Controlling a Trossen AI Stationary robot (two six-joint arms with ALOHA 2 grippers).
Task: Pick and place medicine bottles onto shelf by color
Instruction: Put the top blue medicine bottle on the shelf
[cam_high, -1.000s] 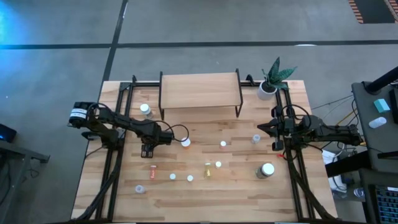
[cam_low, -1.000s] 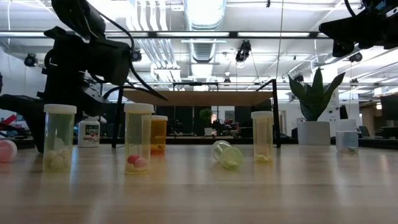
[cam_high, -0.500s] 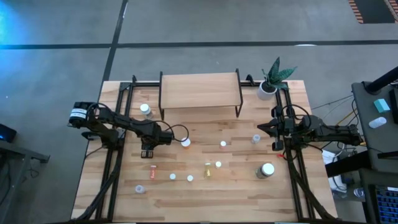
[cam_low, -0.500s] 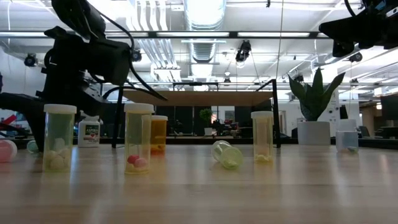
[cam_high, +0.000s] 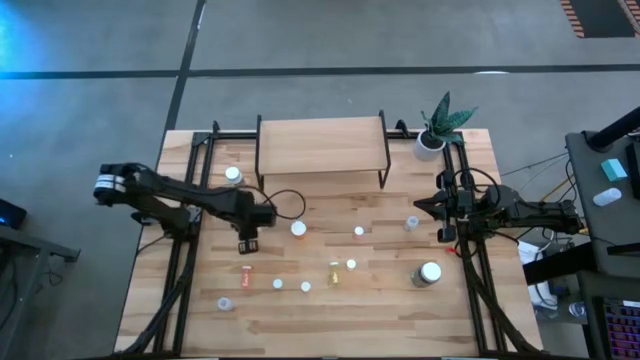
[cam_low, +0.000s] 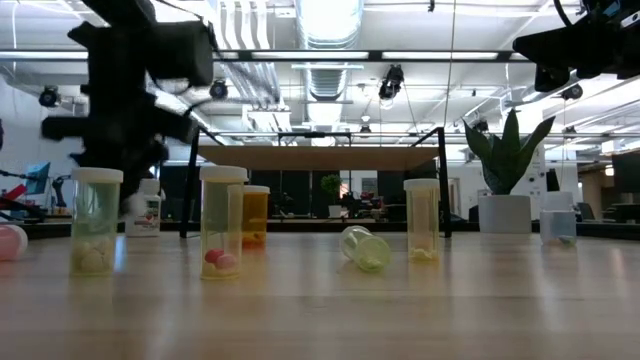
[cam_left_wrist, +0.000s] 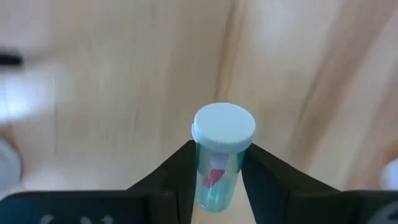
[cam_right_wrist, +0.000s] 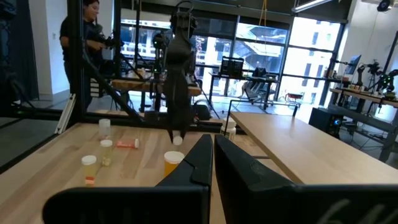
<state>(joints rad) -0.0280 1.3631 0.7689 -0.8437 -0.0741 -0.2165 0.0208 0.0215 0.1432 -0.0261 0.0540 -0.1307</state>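
Gripping a clear, white-capped medicine bottle (cam_left_wrist: 219, 163) with red pills: left end effector (cam_left_wrist: 214, 171), above the wooden bench (cam_high: 330, 300). Right end effector (cam_right_wrist: 212, 155): fingers closed, empty, at the bench's right edge.

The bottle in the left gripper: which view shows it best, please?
Left wrist view: the bottle, white cap, clear body, sits between the fingers. High view: left gripper hides it. Low view: cannot tell. Right wrist view: a distant speck.

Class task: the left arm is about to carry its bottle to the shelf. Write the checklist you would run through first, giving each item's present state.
1. Left gripper has a finger against each side of the clear bottle: ok.
2. Bottle's lid is on: ok.
3. Bottle is lifted off the table: cannot tell.
4. Shelf top is bare where the bottle would land: ok.
5. Right gripper is shut and waits at the table's right edge, away from the route: ok.
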